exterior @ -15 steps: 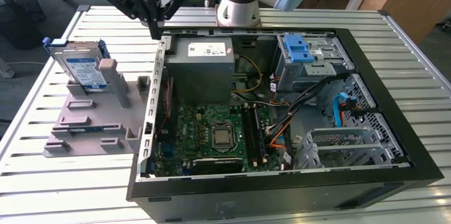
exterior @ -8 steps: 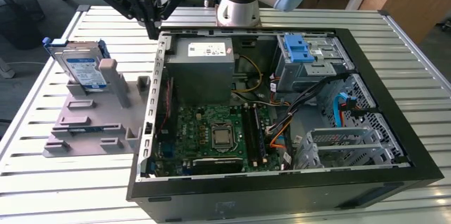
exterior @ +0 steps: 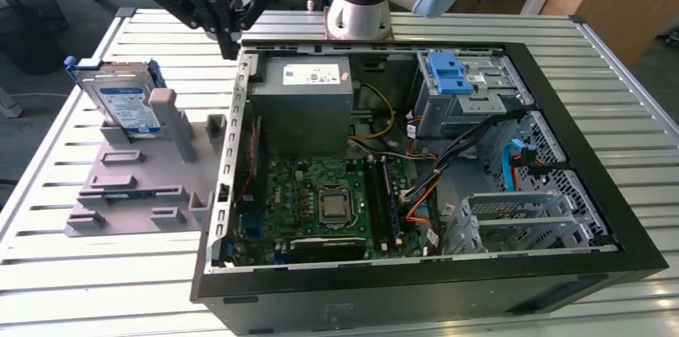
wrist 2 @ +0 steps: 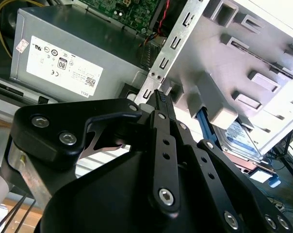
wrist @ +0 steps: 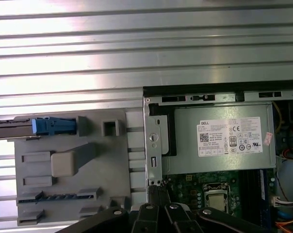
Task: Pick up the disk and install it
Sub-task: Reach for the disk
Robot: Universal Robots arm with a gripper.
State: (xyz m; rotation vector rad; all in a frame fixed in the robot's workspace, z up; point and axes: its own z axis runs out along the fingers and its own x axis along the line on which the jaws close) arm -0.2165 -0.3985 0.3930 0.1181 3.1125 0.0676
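One gripper (exterior: 228,49) hung above the computer case (exterior: 424,289) rim, fingers pinched together on nothing; the disk (exterior: 120,102) stood on edge in the grey holder (exterior: 138,186), well apart from it, toward the exterior view's left

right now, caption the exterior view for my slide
Empty gripper hovers at the open computer case's edge; the disk stands upright in the grey holder on the slatted table.

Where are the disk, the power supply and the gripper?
the disk (exterior: 122,105): exterior view, on its white-and-blue label.
the power supply (exterior: 302,114): exterior view, on its grey face.
the gripper (exterior: 228,52): exterior view, at its fingertips.
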